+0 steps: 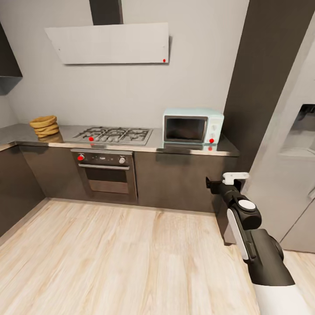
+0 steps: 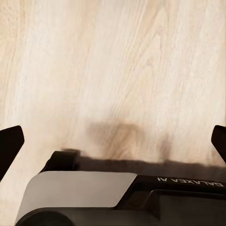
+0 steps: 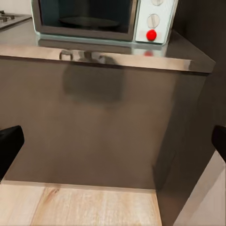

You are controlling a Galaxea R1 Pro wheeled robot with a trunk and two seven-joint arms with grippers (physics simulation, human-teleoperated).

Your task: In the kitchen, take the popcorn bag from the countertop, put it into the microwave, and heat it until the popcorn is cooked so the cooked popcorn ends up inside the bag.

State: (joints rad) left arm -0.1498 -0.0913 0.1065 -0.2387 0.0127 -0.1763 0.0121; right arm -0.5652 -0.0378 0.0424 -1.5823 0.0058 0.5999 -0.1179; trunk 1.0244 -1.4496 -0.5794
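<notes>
From my head camera I see the microwave (image 1: 193, 126) sitting on the countertop (image 1: 197, 150) at its right end, its door facing out toward me and shut, long side running along the wall, two knobs and a red marker on its right panel. The popcorn bag (image 1: 45, 127) sits far down the counter at the left, near the corner, upright with its rolled rim upward, well apart from the microwave. Between them lies the gas hob (image 1: 114, 134), with the steel oven (image 1: 107, 173) under it and a pale hood (image 1: 109, 43) above. A tall dark panel (image 1: 258, 83) stands just right of the microwave, then a grey fridge (image 1: 293, 166). My right gripper (image 1: 218, 183) is raised in front of the cabinet below the microwave; in its wrist view the fingertips (image 3: 9, 146) sit at both edges of the frame, spread wide with nothing between. My left gripper (image 2: 113, 141) points down at the wood floor (image 2: 117, 61), fingers likewise wide apart, holding nothing.
</notes>
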